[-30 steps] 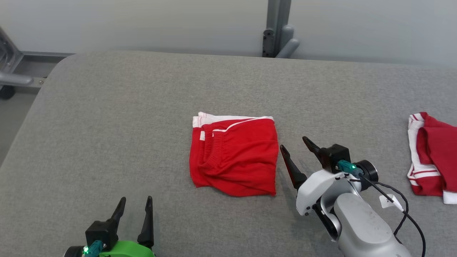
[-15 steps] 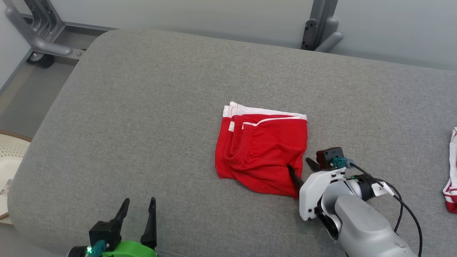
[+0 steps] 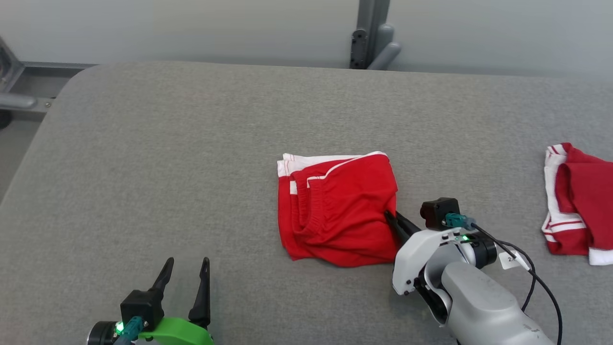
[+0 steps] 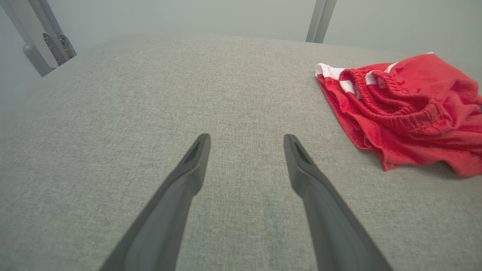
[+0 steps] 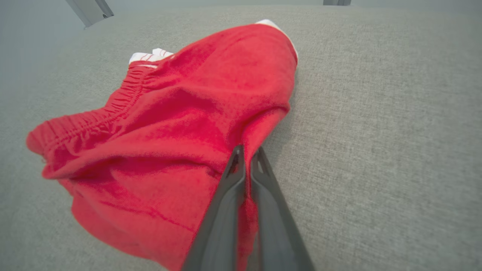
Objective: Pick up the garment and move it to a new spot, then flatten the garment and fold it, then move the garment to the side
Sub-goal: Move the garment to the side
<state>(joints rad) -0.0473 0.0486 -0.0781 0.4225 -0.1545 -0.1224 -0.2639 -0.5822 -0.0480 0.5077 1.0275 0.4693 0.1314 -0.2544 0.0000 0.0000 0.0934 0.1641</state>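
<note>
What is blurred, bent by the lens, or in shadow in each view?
Head view: sharp, evenly lit, soft shadow beside the right gripper. Left wrist view: lens bows the grey surface; far wall hazy. Right wrist view: the red shorts look soft, corners hazy, shadow under the lifted edge.

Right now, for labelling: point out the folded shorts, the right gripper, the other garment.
folded shorts (image 3: 335, 211): head view, red middle.
right gripper (image 5: 248, 150): right wrist view, between fingertips.
other garment (image 3: 583, 194): head view, red middle.
</note>
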